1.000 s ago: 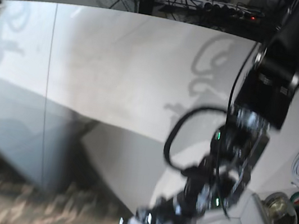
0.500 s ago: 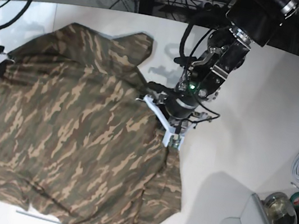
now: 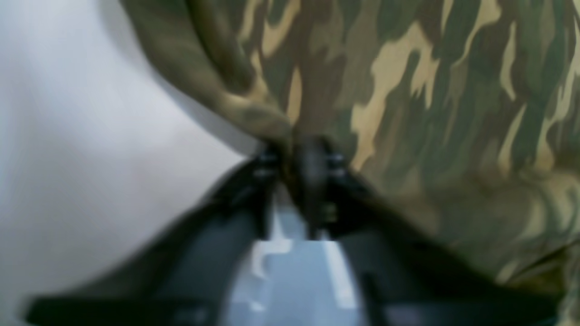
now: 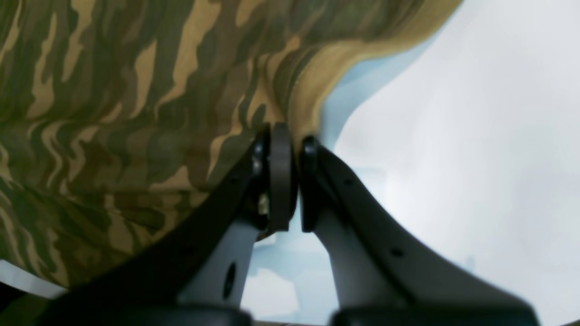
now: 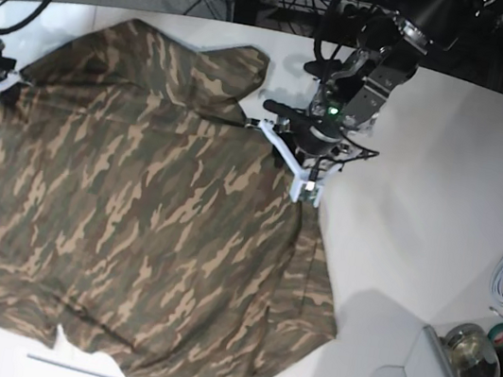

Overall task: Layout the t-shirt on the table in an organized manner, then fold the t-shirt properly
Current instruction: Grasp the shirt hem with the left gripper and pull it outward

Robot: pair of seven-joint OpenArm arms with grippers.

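White table (image 5: 428, 159) bears the spread t-shirt (image 5: 130, 227).

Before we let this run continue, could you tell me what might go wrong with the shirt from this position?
1. The right gripper is clamped on the t-shirt hem; pulling outward could drag the spread cloth off line.
2. The left gripper sits at the cloth edge, too blurred to confirm its grip; a half-release could snag fabric when it lifts.
3. The shirt's far part lies bunched and folded over on the table, so folding now would trap wrinkles.
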